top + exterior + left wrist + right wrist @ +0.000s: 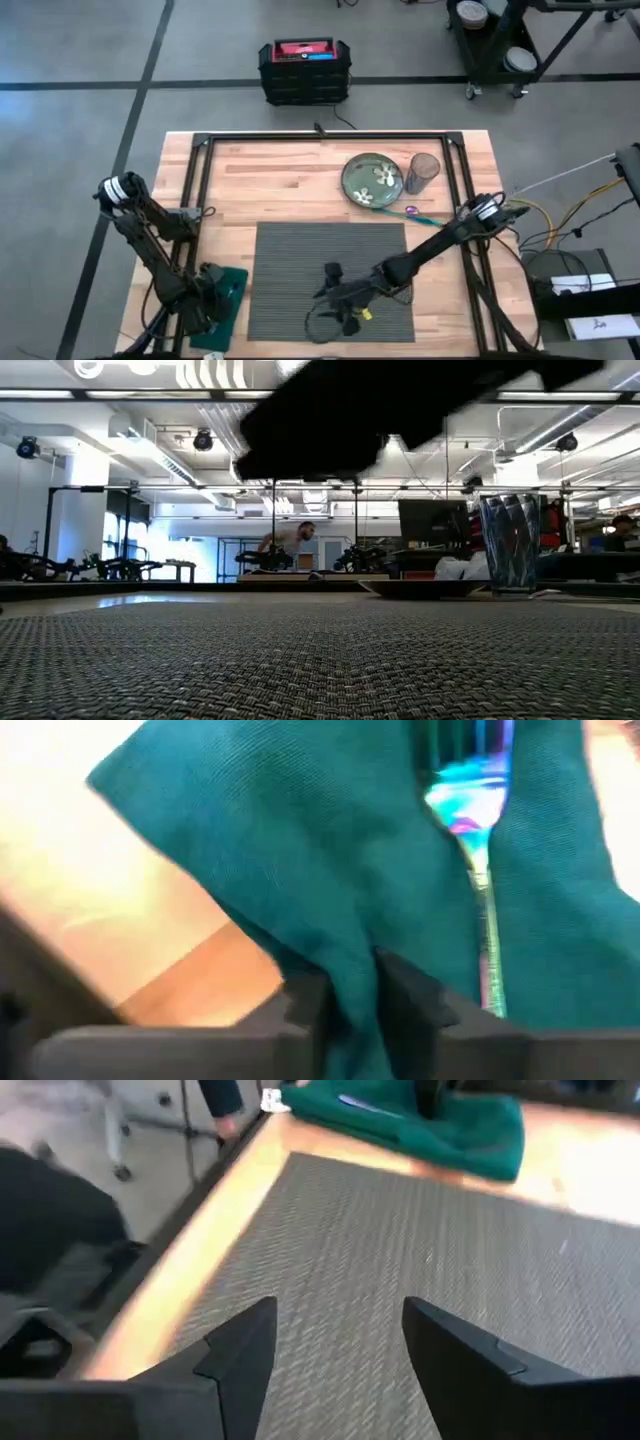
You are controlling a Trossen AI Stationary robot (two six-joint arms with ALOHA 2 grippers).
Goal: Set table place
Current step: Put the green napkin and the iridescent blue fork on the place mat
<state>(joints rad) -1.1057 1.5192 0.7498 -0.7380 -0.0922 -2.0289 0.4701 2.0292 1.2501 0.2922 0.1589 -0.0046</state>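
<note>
Lying centred toward the near edge of the light-wood butcher-block table point(300, 175): dark grey ribbed rectangular placemat point(300, 260), long axis running left to right. Hovering low over its near middle, right gripper point(340, 1350), jaws spread wide, holding nothing. Pinching a fold of dark green cloth napkin point(300, 850) just left of the mat: left gripper point(350, 990), iridescent metal fork point(480, 870) resting on the cloth. Sitting beyond the mat's far right corner, close together: green floral round plate point(372, 180) and ribbed clear tumbler point(423, 170).
</note>
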